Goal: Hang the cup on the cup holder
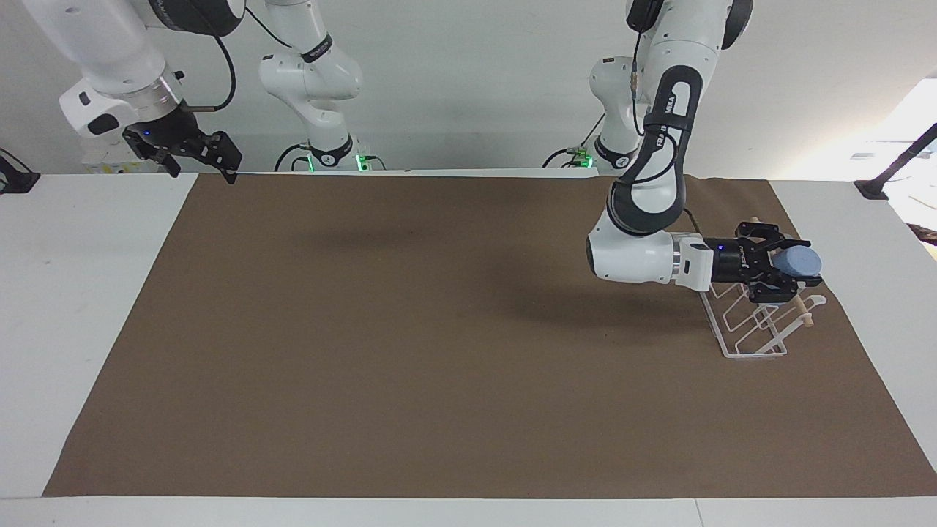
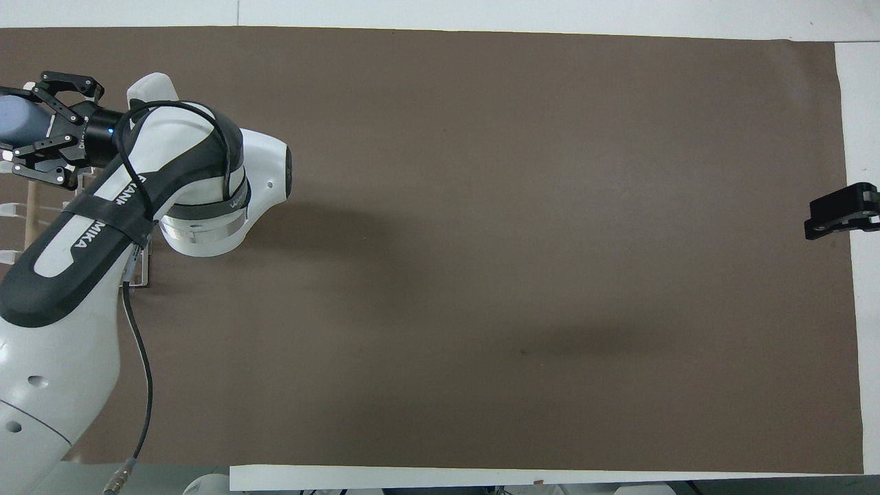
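The light-blue cup is upside down in my left gripper, which is shut on it with the wrist level. Cup and gripper hang just over the white wire cup holder, above its wooden dowel. Whether the cup touches a prong I cannot tell. From overhead, the cup sits in the left gripper at the view's edge, and the left arm hides most of the cup holder. My right gripper hangs open and empty over the right arm's end of the table.
A brown mat covers most of the white table. The right gripper shows only its tip from overhead, at the mat's edge.
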You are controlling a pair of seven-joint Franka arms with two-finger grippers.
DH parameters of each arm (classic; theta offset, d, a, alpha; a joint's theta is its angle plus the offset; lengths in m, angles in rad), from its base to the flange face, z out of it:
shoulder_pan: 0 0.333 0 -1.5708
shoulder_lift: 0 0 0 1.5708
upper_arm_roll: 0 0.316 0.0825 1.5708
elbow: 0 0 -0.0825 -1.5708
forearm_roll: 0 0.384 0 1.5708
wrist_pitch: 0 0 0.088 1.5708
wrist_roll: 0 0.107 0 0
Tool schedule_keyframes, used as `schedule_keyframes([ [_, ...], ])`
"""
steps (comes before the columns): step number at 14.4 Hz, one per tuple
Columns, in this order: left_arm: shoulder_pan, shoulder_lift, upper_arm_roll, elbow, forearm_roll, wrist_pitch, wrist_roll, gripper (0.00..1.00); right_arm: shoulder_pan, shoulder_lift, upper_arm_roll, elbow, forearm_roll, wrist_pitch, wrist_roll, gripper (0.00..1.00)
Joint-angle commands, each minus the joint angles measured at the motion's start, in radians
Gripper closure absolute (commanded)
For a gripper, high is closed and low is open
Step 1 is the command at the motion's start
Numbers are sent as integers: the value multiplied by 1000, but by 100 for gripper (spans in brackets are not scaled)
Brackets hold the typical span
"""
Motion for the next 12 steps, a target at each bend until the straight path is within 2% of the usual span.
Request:
schedule_keyframes([
  [1,2,2,-3,16,11,-19,-7,100,-5,2,3,16,-18,-34,-26,1],
  [12,45,36,-3,7,17,21,-60,100,3,-10,5,-7,-23,-53,-36,1],
])
